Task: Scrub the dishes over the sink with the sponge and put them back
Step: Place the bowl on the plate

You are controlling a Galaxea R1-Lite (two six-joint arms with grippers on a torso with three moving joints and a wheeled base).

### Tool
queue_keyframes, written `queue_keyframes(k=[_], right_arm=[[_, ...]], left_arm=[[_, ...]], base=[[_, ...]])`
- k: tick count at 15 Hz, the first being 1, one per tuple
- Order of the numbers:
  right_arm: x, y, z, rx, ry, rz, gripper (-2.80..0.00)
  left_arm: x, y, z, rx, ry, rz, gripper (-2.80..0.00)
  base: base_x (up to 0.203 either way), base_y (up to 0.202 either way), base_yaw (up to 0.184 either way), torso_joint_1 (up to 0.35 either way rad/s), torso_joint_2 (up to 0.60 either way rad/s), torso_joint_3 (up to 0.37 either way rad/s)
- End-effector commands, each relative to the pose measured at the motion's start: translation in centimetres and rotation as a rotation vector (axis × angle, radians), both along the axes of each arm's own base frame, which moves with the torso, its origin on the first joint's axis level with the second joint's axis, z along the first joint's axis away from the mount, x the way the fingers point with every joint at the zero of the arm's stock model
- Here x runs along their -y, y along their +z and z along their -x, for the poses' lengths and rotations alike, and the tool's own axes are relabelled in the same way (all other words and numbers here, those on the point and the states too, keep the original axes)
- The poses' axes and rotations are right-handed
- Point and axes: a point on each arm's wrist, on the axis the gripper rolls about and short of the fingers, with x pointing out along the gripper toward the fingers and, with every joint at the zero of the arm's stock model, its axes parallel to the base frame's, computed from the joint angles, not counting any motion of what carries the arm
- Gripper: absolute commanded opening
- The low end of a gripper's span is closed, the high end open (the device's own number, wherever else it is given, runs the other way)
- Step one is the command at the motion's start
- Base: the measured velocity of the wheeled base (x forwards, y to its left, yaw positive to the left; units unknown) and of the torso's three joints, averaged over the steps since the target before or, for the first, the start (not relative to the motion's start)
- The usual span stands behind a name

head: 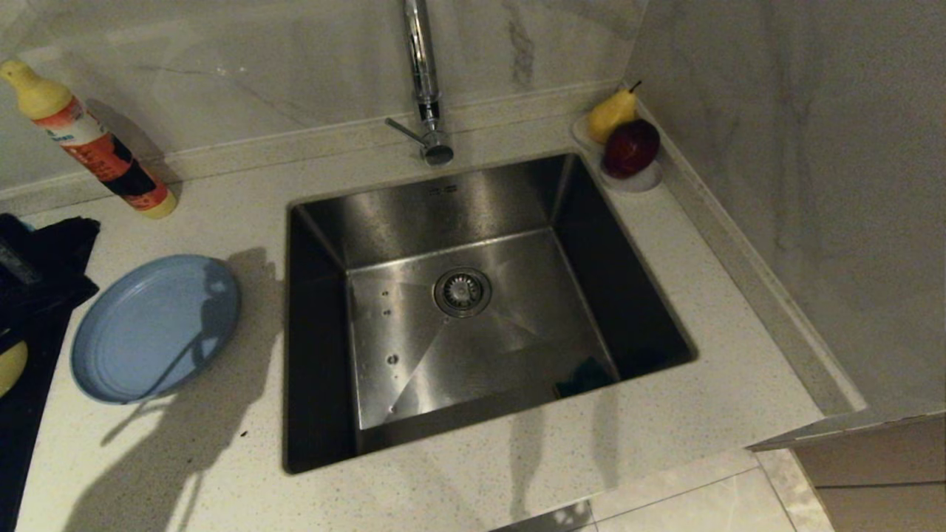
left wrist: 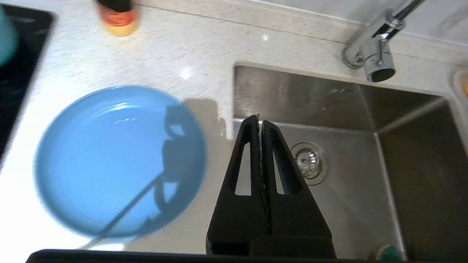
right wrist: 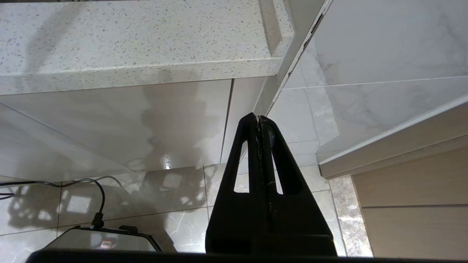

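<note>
Left gripper (left wrist: 260, 118) fingers together, empty, above the counter left of the sink (left wrist: 329, 95).

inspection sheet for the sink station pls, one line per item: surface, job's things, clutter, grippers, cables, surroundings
Surface: pale speckled counter, arm shadows across it.
Job's things: blue plate on the counter left of the sink, nothing on it; sponge on the sink floor at the near right corner; yellow bowl and teal bowl only partly in view at the frame edges.
Clutter: soap bottle by the back wall; pear and red fruit on a small white dish.
Grippers: left gripper shut, empty, above the counter left of the sink; right gripper shut, empty, parked below the counter.
Cables: black cable on the floor.
Surroundings: tap, marble walls.
</note>
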Motion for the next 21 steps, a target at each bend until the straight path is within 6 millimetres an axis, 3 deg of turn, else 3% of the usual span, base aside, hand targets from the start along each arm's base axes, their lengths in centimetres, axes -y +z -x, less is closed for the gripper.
queue_keyframes(k=[1,3,8,10,12,15,17,21], right_arm=[[0.0,0.0,0.0,0.0,0.001,0.001,-2.8],[0.0,0.0,0.0,0.0,0.001,0.001,-2.8],[0.0,0.0,0.0,0.0,0.001,0.001,-2.8],[0.0,0.0,0.0,0.0,0.001,0.001,-2.8],[0.0,0.0,0.0,-0.001,0.001,0.001,-2.8],[0.0,0.0,0.0,0.0,0.001,0.001,-2.8],[0.0,0.0,0.0,0.0,0.001,0.001,-2.8],[0.0,0.0,0.0,-0.001,0.001,0.001,-2.8]], left_arm=[[-0.7,-0.1,2.7,0.056,0.026,0.013,-2.8],[-1.5,-0.8,5.0,0.082,0.105,0.011,-2.8],[-2.9,-4.6,11.3,0.17,0.173,0.023,-2.8],[-3.2,-5.9,12.9,0.115,0.214,-0.005,-2.8],[-3.3,-5.0,14.0,0.103,0.318,-0.093,-2.8],[-3.3,-1.6,15.6,0.106,0.449,-0.329,-2.8],[-3.4,0.4,14.1,0.057,0.494,-0.375,-2.8],[-3.8,5.0,6.9,-0.077,0.628,-0.341,-2.8]], base=[[0.0,0.0,0.0,0.0,0.0,0.0],[0.0,0.0,0.0,0.0,0.0,0.0],[0.0,0.0,0.0,0.0,0.0,0.0],[0.0,0.0,0.0,0.0,0.0,0.0],[0.0,0.0,0.0,0.0,0.0,0.0],[0.0,0.0,0.0,0.0,0.0,0.0],[0.0,0.0,0.0,0.0,0.0,0.0],[0.0,0.0,0.0,0.0,0.0,0.0]])
